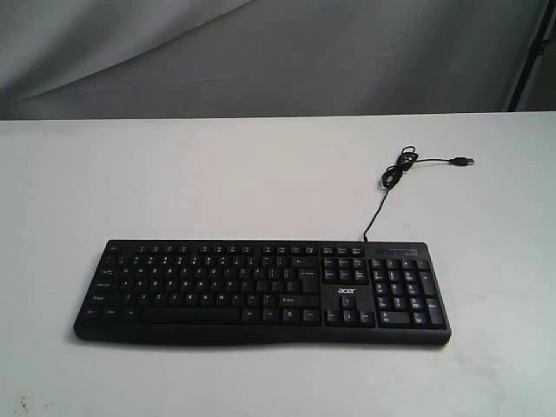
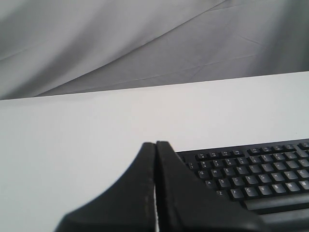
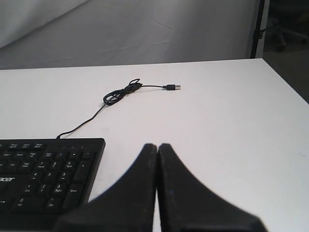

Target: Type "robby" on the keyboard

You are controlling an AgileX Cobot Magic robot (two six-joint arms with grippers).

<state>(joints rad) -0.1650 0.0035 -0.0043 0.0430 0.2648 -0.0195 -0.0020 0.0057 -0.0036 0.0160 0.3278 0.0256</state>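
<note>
The black keyboard (image 1: 261,291) lies flat on the white table, near its front edge, with its number pad on the right. Neither arm shows in the exterior view. In the left wrist view my left gripper (image 2: 156,143) is shut with nothing in it, beside the end of the keyboard (image 2: 251,169) where the Q, A and Z keys are. In the right wrist view my right gripper (image 3: 158,145) is shut and empty, over bare table just off the number-pad end of the keyboard (image 3: 46,169).
The thin black USB cable (image 1: 395,174) runs from the keyboard's back edge to a loose coil, with the plug (image 1: 465,162) lying further right. A grey cloth (image 1: 261,52) hangs behind the white table (image 1: 217,182). The table's right edge (image 3: 285,79) shows.
</note>
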